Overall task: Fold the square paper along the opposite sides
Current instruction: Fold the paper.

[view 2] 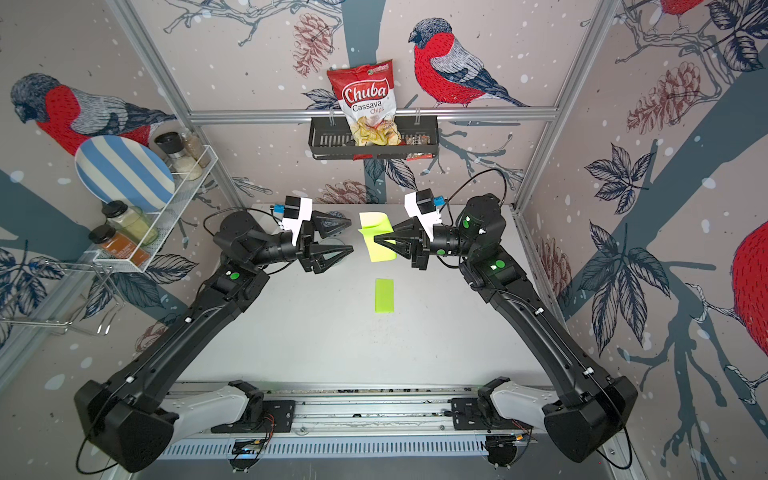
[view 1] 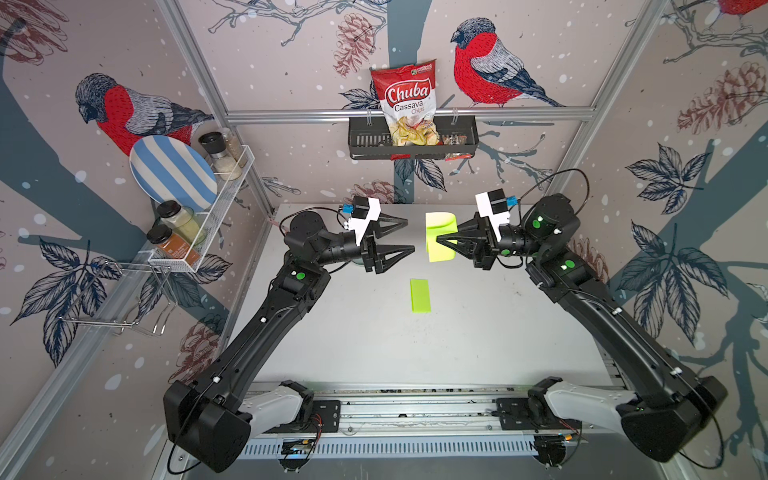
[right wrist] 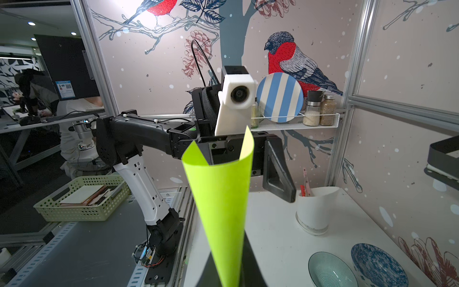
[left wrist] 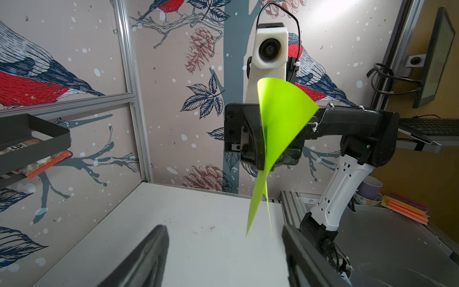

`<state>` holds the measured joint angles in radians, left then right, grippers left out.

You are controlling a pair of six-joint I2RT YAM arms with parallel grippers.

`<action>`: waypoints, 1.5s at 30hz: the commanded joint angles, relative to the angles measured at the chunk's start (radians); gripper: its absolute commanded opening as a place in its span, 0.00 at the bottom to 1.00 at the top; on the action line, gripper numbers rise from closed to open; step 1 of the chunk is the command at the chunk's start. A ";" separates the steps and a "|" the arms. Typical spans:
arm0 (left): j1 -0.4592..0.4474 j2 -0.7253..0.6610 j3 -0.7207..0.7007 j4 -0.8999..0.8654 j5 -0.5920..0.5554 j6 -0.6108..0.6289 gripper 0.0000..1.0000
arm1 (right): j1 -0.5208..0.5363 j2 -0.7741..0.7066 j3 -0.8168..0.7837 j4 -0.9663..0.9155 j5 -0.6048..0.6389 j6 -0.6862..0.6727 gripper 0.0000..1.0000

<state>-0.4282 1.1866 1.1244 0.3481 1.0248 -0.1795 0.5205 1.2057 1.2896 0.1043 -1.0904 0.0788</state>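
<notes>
Above the bench (view 1: 374,340), far side: square paper (view 1: 438,224), curled, hangs pinched in clamped right end effector (view 1: 439,240); left end effector (view 1: 410,235), jaws spread, holds nothing. Risk: free edges may misalign, creasing askew.

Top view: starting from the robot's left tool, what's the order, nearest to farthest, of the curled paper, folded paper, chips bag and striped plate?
From the left tool:
1. curled paper, straight across, pinched in the right tool.
2. folded paper, flat on the table.
3. chips bag, in the back-wall basket.
4. striped plate, in the side rack.
</notes>
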 commanded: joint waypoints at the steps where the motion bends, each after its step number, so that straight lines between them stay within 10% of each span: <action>1: 0.002 0.005 -0.009 0.104 0.068 -0.032 0.64 | -0.001 0.009 0.019 0.026 -0.029 0.022 0.13; 36: -0.007 0.089 -0.008 0.219 0.132 -0.130 0.31 | 0.008 0.103 0.062 0.103 -0.075 0.095 0.28; 45: -0.009 0.092 -0.007 0.221 0.138 -0.130 0.06 | 0.014 0.110 0.063 0.114 -0.071 0.096 0.28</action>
<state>-0.4358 1.2778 1.1095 0.5198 1.1492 -0.3077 0.5308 1.3121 1.3453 0.1799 -1.1584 0.1623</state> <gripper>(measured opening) 0.082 0.282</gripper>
